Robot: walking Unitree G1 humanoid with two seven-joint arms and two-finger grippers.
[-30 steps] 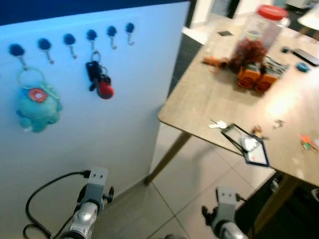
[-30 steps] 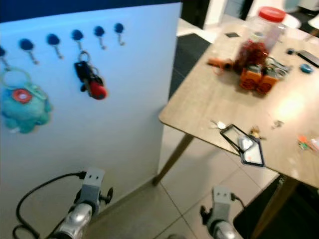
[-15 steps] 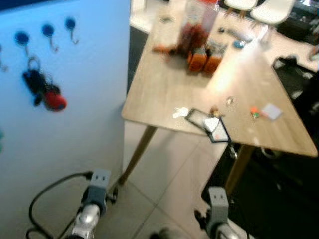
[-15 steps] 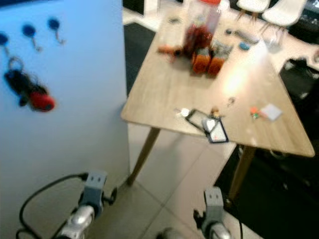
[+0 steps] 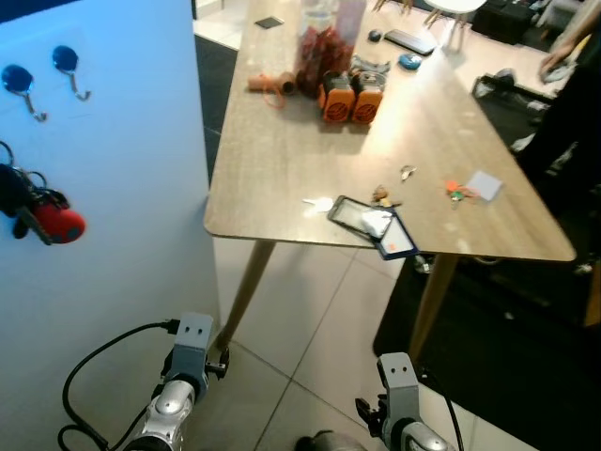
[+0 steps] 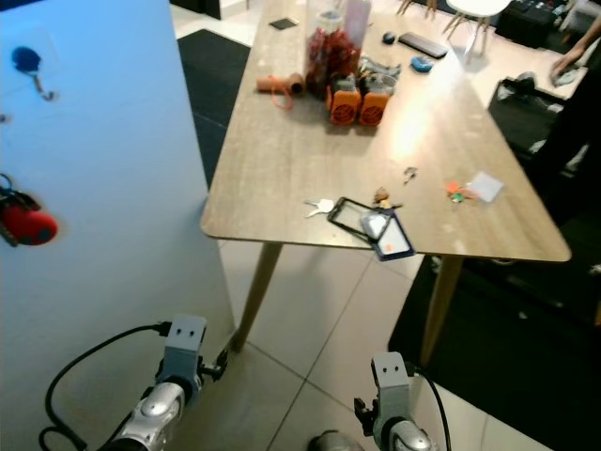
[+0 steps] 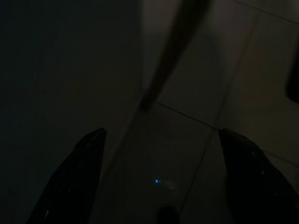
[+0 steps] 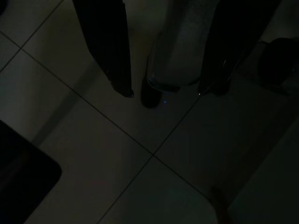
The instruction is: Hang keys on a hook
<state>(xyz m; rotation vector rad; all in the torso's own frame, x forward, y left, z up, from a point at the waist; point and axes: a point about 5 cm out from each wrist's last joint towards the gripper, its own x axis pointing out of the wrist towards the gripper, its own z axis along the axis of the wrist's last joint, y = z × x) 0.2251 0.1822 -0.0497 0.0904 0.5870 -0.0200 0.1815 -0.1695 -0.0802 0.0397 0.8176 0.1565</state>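
Both arms hang low over the tiled floor (image 5: 319, 319). Left gripper (image 7: 159, 182): fingers (image 7: 74, 177) wide apart, nothing btwn. Right gripper (image 8: 163, 88): fingers (image 8: 107, 46) apart too, empty. Keys (image 5: 317, 202) lie on the worktop (image 5: 282, 150) near its front edge, just beside a dark-framed card holder (image 5: 371, 225). Blue hooks (image 5: 66, 66) on the white panel (image 5: 113, 188) by the worktop's left edge, w/ a red-and-black keyring (image 5: 42, 221) already hung.

Wooden table (image 5: 282, 178) — keys (image 5: 317, 202), badge holder (image 5: 371, 225), jar (image 5: 322, 42), orange items (image 5: 353, 97), phone (image 5: 409, 40).
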